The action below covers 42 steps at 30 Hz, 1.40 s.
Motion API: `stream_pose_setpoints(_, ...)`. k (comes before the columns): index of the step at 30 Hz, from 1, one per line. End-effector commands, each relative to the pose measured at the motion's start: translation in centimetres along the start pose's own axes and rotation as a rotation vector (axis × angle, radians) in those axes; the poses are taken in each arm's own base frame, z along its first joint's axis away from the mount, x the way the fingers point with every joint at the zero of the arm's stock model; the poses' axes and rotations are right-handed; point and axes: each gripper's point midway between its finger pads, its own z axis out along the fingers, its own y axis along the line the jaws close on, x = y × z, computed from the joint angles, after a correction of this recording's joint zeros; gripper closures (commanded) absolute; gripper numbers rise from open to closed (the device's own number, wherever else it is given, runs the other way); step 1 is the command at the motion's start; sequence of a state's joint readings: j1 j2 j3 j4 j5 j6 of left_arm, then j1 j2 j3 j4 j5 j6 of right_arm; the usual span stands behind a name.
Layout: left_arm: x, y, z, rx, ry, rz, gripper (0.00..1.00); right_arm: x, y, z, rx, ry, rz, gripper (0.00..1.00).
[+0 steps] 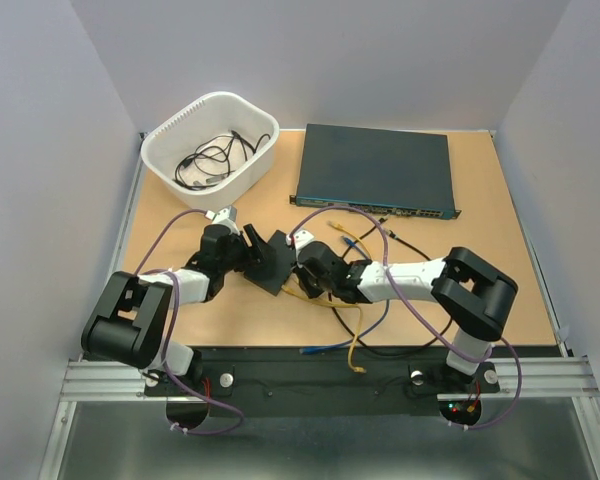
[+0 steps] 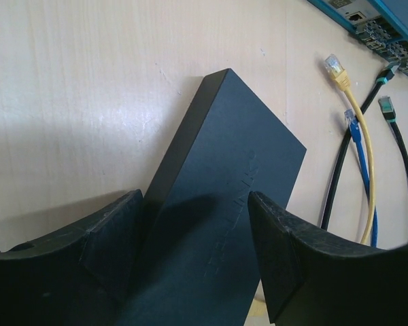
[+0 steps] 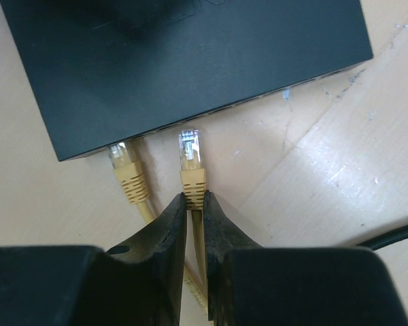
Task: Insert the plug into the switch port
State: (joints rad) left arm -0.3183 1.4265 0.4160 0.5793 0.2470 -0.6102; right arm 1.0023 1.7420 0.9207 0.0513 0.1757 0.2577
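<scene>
The small flat black box lies on the table between the wide-apart fingers of my left gripper. The left finger sits against the box's side; a sliver of table shows beside the right finger. In the right wrist view my right gripper is shut on the ribbed boot of a yellow plug. The plug's clear tip points at the box's edge, where the switch port lies, and stops a short gap away. A second yellow plug sits in that edge to the left. Both grippers meet at the box.
A large dark network unit stands at the back. A white basket of black cables is at the back left. Loose yellow, blue and black plugs and cables lie right of the box.
</scene>
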Motion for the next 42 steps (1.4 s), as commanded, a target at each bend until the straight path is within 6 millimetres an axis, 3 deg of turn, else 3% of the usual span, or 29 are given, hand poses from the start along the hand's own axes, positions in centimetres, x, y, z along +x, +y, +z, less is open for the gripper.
stream_pose_setpoints(1,-1.3,-1.6,0.4,0.072,-0.029,0.018,0.28,-1.7,2.0,0.0,-0.035,-0.039,-0.005,1.0)
stream_pose_setpoints(12,-0.9,-1.5,0.7,0.074,-0.015,0.018,0.3,-2.3,2.5,-0.2,-0.019,-0.059,0.004,0.99)
stream_pose_setpoints(29,-0.3,-1.3,1.0,0.076,0.007,0.015,0.3,-5.2,2.9,-1.6,-0.011,-0.134,0.007,0.99)
stream_pose_setpoints(42,0.1,-1.1,1.3,0.079,0.026,0.013,0.3,-4.8,3.5,-1.1,-0.011,-0.122,-0.009,0.99)
